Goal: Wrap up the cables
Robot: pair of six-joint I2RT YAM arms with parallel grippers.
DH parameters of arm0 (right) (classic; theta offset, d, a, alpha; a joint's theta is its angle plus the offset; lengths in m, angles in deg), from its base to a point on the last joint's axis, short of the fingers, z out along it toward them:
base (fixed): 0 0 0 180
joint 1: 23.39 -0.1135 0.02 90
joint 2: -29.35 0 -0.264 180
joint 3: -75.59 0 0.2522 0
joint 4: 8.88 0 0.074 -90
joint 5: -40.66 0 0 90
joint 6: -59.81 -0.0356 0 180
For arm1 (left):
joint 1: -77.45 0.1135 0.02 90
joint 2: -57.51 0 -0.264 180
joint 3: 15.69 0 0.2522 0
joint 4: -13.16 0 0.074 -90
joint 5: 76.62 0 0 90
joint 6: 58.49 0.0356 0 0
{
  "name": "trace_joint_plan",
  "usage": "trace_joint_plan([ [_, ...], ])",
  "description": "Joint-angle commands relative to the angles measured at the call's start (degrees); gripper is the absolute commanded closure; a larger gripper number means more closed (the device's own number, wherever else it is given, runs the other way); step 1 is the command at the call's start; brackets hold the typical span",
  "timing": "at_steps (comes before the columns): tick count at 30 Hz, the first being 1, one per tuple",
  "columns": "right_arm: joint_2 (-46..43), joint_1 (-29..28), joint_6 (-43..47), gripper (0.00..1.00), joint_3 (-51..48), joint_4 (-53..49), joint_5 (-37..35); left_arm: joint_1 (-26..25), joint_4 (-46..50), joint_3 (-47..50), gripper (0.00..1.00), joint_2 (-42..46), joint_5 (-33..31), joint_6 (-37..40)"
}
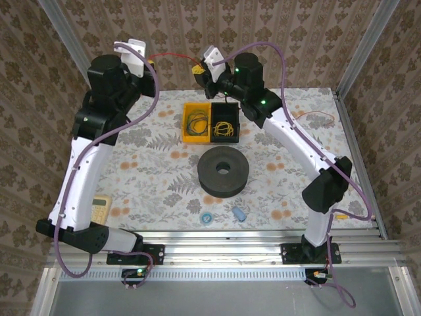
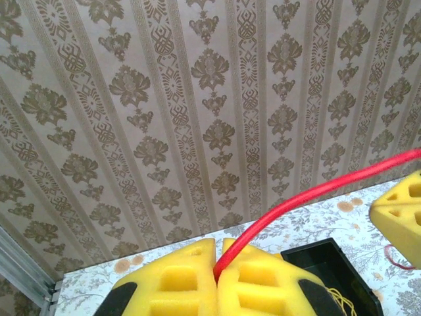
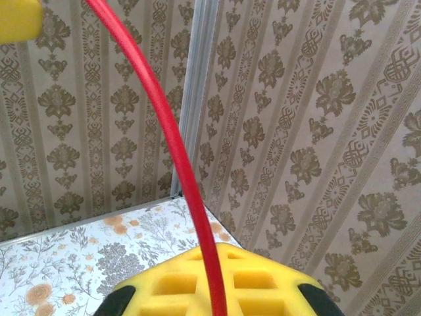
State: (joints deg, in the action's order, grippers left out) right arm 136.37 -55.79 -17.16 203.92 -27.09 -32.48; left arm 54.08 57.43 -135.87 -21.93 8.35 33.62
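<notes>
Red cable (image 2: 316, 192) — left fingers (image 2: 263, 286), right fingers (image 3: 263, 289)

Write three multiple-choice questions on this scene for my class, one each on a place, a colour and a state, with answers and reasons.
1. Where is the dark grey spool?
A. hanging from a hand
B. on the table, nearer the arm bases than the yellow bin
C. on the calculator

2. What colour is the wire between the left hand and the right hand?
A. green
B. blue
C. red

3. How is the left hand?
A. shut on the wire
B. open, empty
C. shut on the spool

1 B: the top view shows it mid-table.
2 C: a red line joins the hands.
3 A: its yellow fingers pinch the wire.
</notes>
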Motion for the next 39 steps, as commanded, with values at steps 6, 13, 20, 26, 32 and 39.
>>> trace_joint_plan([
  [6,7.2,-2.8,3.8,1.00,14.3,-9.3,4.5,-1.1,-2.6,1.9,1.00,-3.5,8.6,-3.4],
  [13,10.2,-4.4,6.9,1.00,20.1,-14.3,4.6,-1.7,-3.9,1.2,1.00,-5.5,12.3,-4.5],
  [20,10.6,-4.6,8.1,1.00,21.1,-16.0,4.1,-2.0,-2.8,-0.1,1.00,-6.0,13.2,-3.3],
  [26,9.7,-2.8,10.0,1.00,21.1,-19.7,2.6,-1.5,4.7,-3.7,0.58,-3.7,11.6,3.4],
  [32,9.0,0.5,12.4,1.00,21.4,-25.9,5.5,1.0,16.0,-11.6,0.25,-2.5,12.5,11.9],
  [39,9.1,2.3,14.4,1.00,22.1,-33.5,13.5,2.3,27.4,-22.0,0.35,-7.5,19.5,18.5],
])
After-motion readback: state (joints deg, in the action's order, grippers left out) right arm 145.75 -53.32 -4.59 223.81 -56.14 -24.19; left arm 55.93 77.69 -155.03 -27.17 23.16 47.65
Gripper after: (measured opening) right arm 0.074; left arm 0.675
